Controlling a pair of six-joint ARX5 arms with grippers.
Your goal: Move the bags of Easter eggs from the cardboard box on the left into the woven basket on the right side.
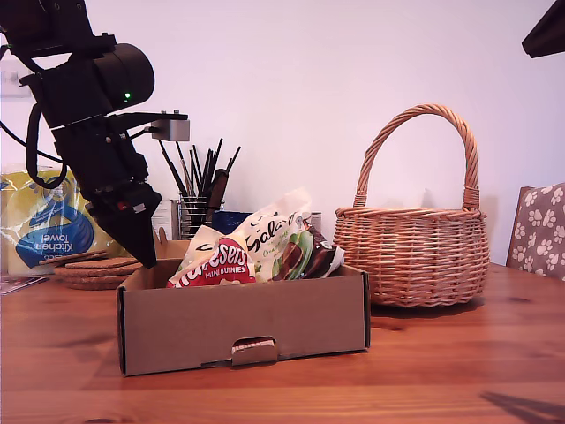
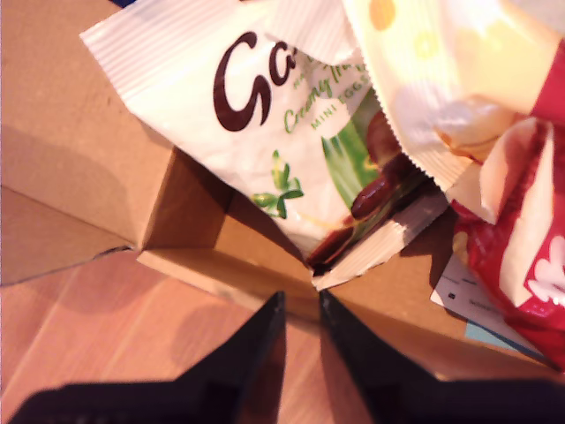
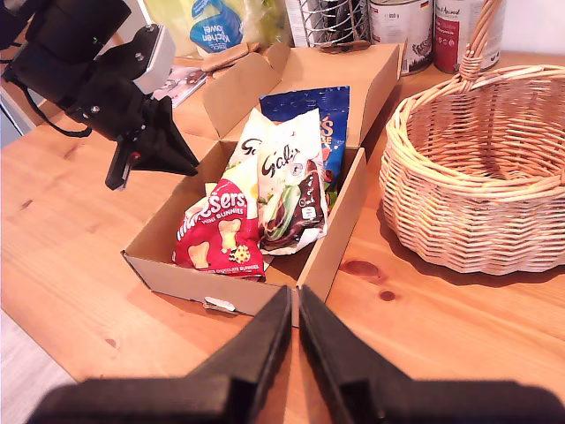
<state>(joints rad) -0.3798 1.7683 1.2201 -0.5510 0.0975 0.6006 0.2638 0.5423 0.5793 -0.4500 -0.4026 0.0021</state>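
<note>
The cardboard box [image 1: 243, 322] — shallow, brown, corrugated, with a tuck tab in its front wall — is shown on the wooden bench [image 1: 441, 371] and is taken as the landmark. Held inside it are crinkly plastic pouches: a red "Mini Bunnies" bag [image 3: 216, 234] and white-and-green Galaxy bags [image 3: 287, 181]; a blue packet [image 3: 313, 106] behind them is revealed only in the second wrist view. Beside the box, apart from it, the woven basket [image 1: 412, 231] is seen — round, tan wicker, with a tall arched handle; its interior, visible in the second wrist view, is shown empty. Behind the box stand a mesh pot of pencils [image 1: 199, 208] and a kitchen towel pack [image 1: 44, 225]. My first gripper [image 2: 300, 309] is held over one end of the box, jaws slightly apart, close to a Galaxy bag's edge. My second gripper [image 3: 294, 305] is held high above the box's front, jaws nearly together, nothing between them.
</note>
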